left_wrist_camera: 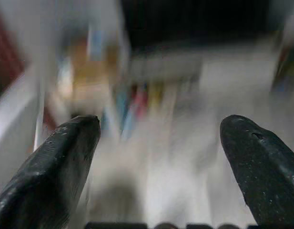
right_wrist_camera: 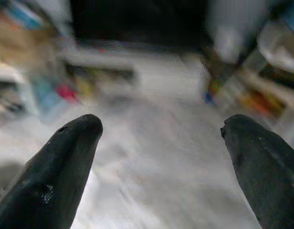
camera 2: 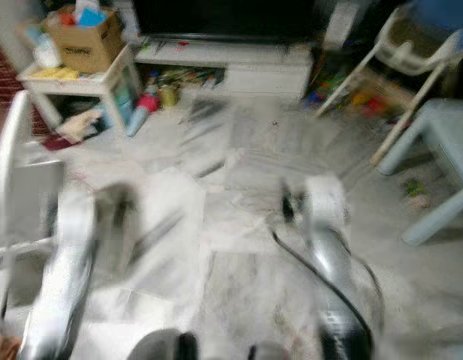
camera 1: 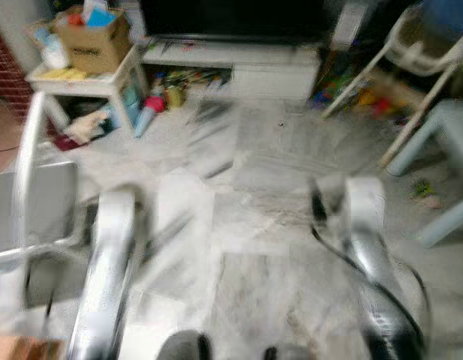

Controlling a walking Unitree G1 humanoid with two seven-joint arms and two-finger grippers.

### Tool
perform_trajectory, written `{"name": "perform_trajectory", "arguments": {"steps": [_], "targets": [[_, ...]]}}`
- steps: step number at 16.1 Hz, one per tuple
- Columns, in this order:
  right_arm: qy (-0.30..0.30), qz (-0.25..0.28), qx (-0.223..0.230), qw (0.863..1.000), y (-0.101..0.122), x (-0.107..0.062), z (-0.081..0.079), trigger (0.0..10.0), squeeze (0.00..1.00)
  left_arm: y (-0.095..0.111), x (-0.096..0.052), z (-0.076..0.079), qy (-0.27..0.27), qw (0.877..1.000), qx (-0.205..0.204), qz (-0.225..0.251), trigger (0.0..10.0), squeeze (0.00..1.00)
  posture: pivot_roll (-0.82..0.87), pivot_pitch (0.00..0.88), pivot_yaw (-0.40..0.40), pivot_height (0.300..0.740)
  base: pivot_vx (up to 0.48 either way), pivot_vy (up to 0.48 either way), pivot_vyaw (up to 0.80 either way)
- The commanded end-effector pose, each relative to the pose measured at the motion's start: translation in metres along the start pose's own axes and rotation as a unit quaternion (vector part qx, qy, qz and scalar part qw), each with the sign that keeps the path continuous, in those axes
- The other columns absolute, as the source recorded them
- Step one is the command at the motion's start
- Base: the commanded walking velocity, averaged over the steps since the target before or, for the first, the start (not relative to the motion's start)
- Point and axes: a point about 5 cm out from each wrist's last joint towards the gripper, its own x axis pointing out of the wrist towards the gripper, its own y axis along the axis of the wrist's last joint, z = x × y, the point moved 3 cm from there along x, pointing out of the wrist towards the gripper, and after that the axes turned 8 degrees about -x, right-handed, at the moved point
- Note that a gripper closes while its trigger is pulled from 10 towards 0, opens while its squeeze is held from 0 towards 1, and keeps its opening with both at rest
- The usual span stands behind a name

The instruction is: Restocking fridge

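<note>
Walking across a pale tiled floor (camera 1: 239,225), judging by the blur, with both arms carried low and forward, likely for balance in transit. Left hand (left_wrist_camera: 158,129) spreading its fingers wide, holding nothing; right hand (right_wrist_camera: 161,126) likewise spread and empty. Facing a low white TV cabinet (camera 1: 239,67) beneath a dark screen (camera 1: 231,19). Passing a small white counter (camera 1: 81,81) on the left carrying a cardboard box (camera 1: 96,41), and a pale blue counter (camera 1: 449,124) on the right beside a tilted white chair (camera 1: 419,52). Not making out any fridge or groceries here; probably heading off to find them.
</note>
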Motion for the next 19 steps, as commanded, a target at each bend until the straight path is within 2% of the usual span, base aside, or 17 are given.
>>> {"name": "perform_trajectory", "arguments": {"steps": [1,5,7,9,11,14,17,19], "targets": [[-0.02,-0.041,-0.008,0.999,-0.02,-0.01,0.012,10.0,0.0,-0.024,-0.014,-0.007,0.012,0.999,0.005,-0.052,10.0,0.0,0.04,0.071,0.059,0.74,0.0,0.0,0.0],[-0.007,-0.04,-0.005,0.999,-0.016,-0.009,0.006,10.0,0.0,-0.018,-0.015,-0.01,0.026,0.999,0.005,-0.04,10.0,0.0,0.04,0.083,0.044,0.74,0.0,0.0,0.0],[0.003,-0.03,-0.008,1.0,-0.009,-0.008,0.006,10.0,0.0,-0.014,-0.019,-0.016,0.044,0.998,0.018,-0.037,10.0,0.0,0.04,0.088,0.047,0.74,0.0,0.0,0.0],[0.011,-0.039,-0.002,0.999,-0.012,-0.021,0.011,10.0,0.0,-0.022,-0.039,-0.028,0.065,0.996,0.012,-0.062,10.0,0.0,0.06,0.099,0.029,0.74,0.0,0.0,0.0],[0.026,-0.065,-0.009,0.998,-0.027,-0.038,0.014,10.0,0.0,-0.03,-0.055,-0.031,0.071,0.994,0.012,-0.077,10.0,0.0,0.07,0.099,0.008,0.74,0.0,0.0,0.0],[0.051,-0.055,0.0,0.997,-0.02,-0.03,-0.001,10.0,0.0,-0.029,-0.051,-0.029,0.077,0.994,0.009,-0.082,10.0,0.0,0.08,0.091,-0.015,0.74,0.0,0.0,0.0],[0.046,-0.049,0.004,0.998,-0.017,-0.023,-0.003,10.0,0.0,-0.029,-0.048,-0.03,0.072,0.993,0.016,-0.09,10.0,0.0,0.08,0.091,0.004,0.74,0.0,0.0,0.0],[0.036,-0.053,0.008,0.998,-0.018,-0.025,-0.001,10.0,0.0,-0.029,-0.046,-0.03,0.06,0.993,0.027,-0.094,10.0,0.0,0.08,0.094,0.014,0.74,0.0,0.0,0.0]]}}
